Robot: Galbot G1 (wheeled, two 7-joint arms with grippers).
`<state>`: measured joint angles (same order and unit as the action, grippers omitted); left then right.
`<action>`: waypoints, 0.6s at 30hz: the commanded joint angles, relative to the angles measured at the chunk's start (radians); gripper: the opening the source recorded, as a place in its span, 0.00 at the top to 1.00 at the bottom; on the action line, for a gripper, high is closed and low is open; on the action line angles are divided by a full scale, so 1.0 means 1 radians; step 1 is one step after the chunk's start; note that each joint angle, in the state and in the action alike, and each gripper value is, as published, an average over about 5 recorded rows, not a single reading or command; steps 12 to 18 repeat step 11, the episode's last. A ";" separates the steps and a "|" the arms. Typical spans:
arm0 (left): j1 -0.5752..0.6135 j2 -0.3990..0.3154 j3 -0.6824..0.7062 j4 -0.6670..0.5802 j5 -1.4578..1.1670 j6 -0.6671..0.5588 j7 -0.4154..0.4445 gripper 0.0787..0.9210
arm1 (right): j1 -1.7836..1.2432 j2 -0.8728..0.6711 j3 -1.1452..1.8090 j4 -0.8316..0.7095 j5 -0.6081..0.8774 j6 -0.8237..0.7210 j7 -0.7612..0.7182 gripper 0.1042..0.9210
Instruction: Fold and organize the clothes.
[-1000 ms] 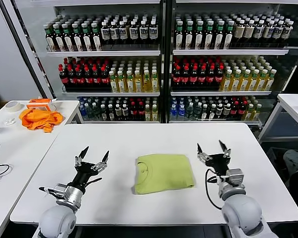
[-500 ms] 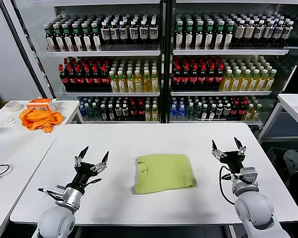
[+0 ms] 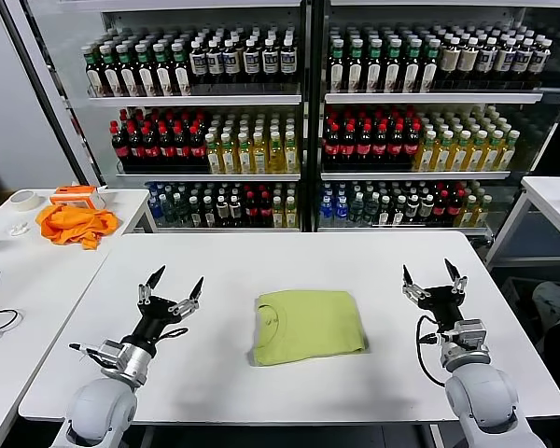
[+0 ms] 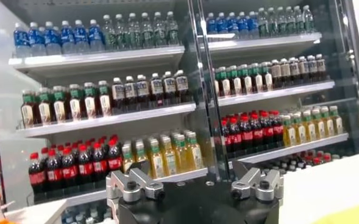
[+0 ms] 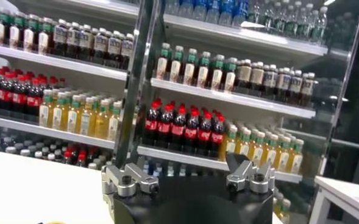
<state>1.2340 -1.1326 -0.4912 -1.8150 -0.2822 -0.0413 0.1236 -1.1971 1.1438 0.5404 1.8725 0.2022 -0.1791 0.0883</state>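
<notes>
The lime-green T-shirt (image 3: 309, 325) lay folded into a neat rectangle at the lower centre of the head view, flat on the white table (image 3: 289, 257), its neckline turned toward the left of the frame. My left gripper (image 3: 170, 291) stood at lower left, well apart from the shirt, fingers spread wide and holding nothing, tips pointing up and away. My right gripper (image 3: 433, 282) stood at lower right, likewise clear of the shirt, fingers parted and empty. In the left wrist view a sliver of the green cloth showed at the lower right corner, behind my splayed fingers (image 4: 132, 185). Beyond the table, across the upper half of the head view, rose the glass-fronted shelves of bottles (image 3: 303, 112). At mid left, on a side table (image 3: 37, 271), sat an orange cloth (image 3: 75, 224) and a roll of tape (image 3: 22, 199).
</notes>
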 commanded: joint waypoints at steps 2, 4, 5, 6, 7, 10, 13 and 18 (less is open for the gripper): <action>-0.017 0.000 0.002 0.007 0.058 -0.007 0.000 0.12 | -0.004 0.007 -0.002 -0.013 -0.047 0.039 -0.009 0.12; -0.018 0.002 0.007 -0.001 0.067 0.005 -0.025 0.12 | -0.004 0.010 -0.004 -0.013 -0.053 0.041 -0.003 0.12; -0.018 0.004 0.009 -0.006 0.073 0.014 -0.038 0.12 | -0.005 0.011 -0.004 -0.014 -0.055 0.042 0.002 0.12; -0.018 0.005 0.010 -0.010 0.079 0.022 -0.051 0.12 | -0.005 0.012 -0.004 -0.016 -0.055 0.044 0.006 0.12; -0.018 0.007 0.012 -0.013 0.084 0.030 -0.058 0.12 | -0.006 0.012 -0.003 -0.017 -0.054 0.045 0.009 0.12; -0.017 0.011 0.013 -0.021 0.076 0.037 -0.059 0.12 | -0.009 0.008 0.002 -0.017 -0.048 0.045 0.012 0.12; -0.018 0.012 0.014 -0.023 0.074 0.039 -0.058 0.12 | -0.010 0.006 0.003 -0.016 -0.047 0.044 0.011 0.12; -0.018 0.012 0.014 -0.023 0.074 0.039 -0.058 0.12 | -0.010 0.006 0.003 -0.016 -0.047 0.044 0.011 0.12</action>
